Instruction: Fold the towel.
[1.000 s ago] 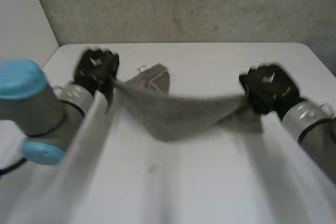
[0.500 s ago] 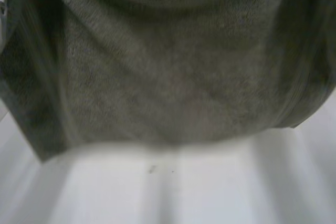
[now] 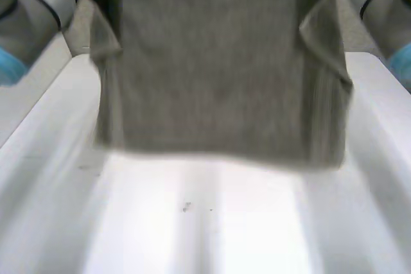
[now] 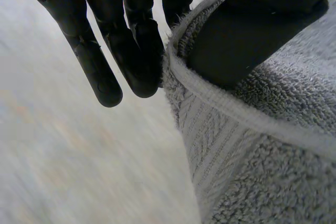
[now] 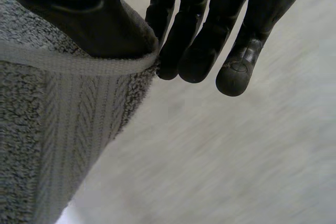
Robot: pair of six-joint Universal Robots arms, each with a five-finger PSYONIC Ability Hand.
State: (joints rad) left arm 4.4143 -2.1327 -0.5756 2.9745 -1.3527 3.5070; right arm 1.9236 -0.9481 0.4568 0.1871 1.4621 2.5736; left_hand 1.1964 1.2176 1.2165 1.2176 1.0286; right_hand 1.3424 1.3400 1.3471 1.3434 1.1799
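A grey towel (image 3: 212, 68) hangs spread in the air above the white table (image 3: 212, 222), its lower edge clear of the tabletop. Both arms hold it up high by its top corners, the left arm (image 3: 32, 11) on one side and the right arm (image 3: 382, 4) on the other. In the left wrist view my left hand (image 4: 126, 40) pinches the towel's hemmed corner (image 4: 247, 145) between thumb and fingers. My right hand (image 5: 205, 30) pinches the opposite corner (image 5: 58, 119) the same way, thumb pressed on the hem.
A grey wall stands behind the table. The table's left edge (image 3: 38, 107) and right edge (image 3: 379, 94) run along either side of the hanging towel. A small dark speck (image 3: 186, 207) marks the tabletop near the front.
The towel went from sagging low between the hands over the table to being lifted high and hanging stretched flat. Both arms rose with it.
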